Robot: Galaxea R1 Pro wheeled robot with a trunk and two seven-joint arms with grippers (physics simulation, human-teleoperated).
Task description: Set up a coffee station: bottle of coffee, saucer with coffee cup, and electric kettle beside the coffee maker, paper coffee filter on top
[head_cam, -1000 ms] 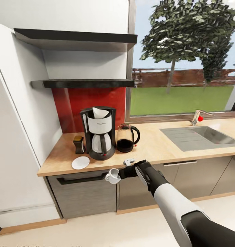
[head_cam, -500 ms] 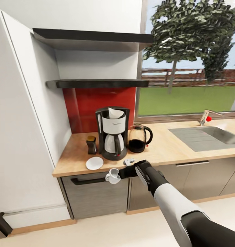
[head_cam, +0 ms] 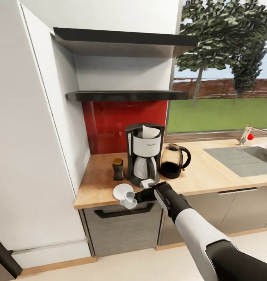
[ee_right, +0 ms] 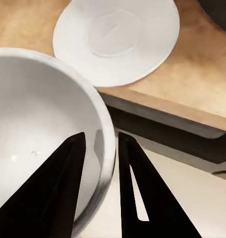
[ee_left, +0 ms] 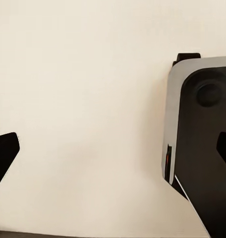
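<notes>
My right gripper [head_cam: 136, 196] is shut on the wall of the white coffee cup [head_cam: 128, 198], one finger inside the rim and one outside [ee_right: 100, 136]. The coffee cup [ee_right: 38, 124] hangs at the countertop's front edge, just short of the white saucer [head_cam: 121, 190] [ee_right: 118, 39]. Behind the saucer stands the black and silver coffee maker [head_cam: 144, 156] with the paper coffee filter [head_cam: 150, 132] on top. The bottle of coffee [head_cam: 118, 169] is at its left and the glass electric kettle [head_cam: 173, 160] at its right. My left gripper [ee_left: 113, 153] is open over pale floor.
The tan countertop [head_cam: 211, 175] runs right to a steel sink [head_cam: 242, 158] with a tap. A white tall cabinet [head_cam: 36, 136] bounds it on the left. The thin black kitchen shelf [head_cam: 125, 95] and a thicker board [head_cam: 121, 39] hang above. A drawer front [head_cam: 121, 226] lies below the cup.
The whole view has shifted, so the counter's things sit further right in the picture. The cup in my right gripper has come from in front of the drawer to the counter's edge by the saucer.
</notes>
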